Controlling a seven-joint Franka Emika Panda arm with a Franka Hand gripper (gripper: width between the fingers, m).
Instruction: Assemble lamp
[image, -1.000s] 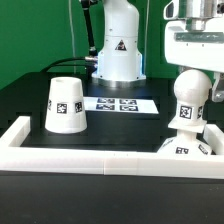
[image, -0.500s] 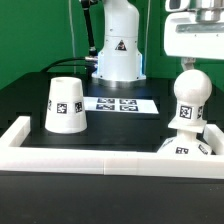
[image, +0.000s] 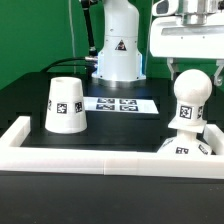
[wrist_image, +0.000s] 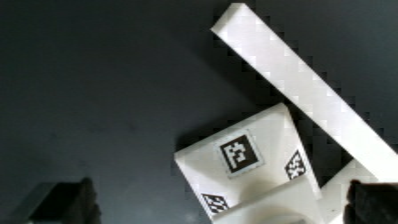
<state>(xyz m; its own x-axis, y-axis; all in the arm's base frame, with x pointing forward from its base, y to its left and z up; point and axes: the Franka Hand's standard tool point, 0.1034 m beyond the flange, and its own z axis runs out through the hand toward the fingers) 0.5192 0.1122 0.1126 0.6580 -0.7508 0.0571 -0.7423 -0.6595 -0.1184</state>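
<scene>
The white tapered shade (image: 66, 105) stands mouth-down on the black table at the exterior view's left. The rounded bulb piece (image: 190, 103) stands upright on the sloped base (image: 184, 147) at the right, against the white wall. My gripper (image: 193, 70) hangs behind the bulb's top, open and empty, with a finger to either side and apart from it. In the wrist view the tagged white lamp part (wrist_image: 249, 160) lies below my gripper (wrist_image: 217, 205), whose dark fingertips (wrist_image: 64, 200) show far apart.
The marker board (image: 122, 103) lies flat behind the shade. A white wall (image: 90, 157) runs along the table's front and sides; it also shows in the wrist view (wrist_image: 302, 90). The arm's own base (image: 118, 50) stands at the back.
My gripper has moved back from the bulb, where its fingers stood around the top, and shifted toward the exterior view's left. The bulb stays on the base.
</scene>
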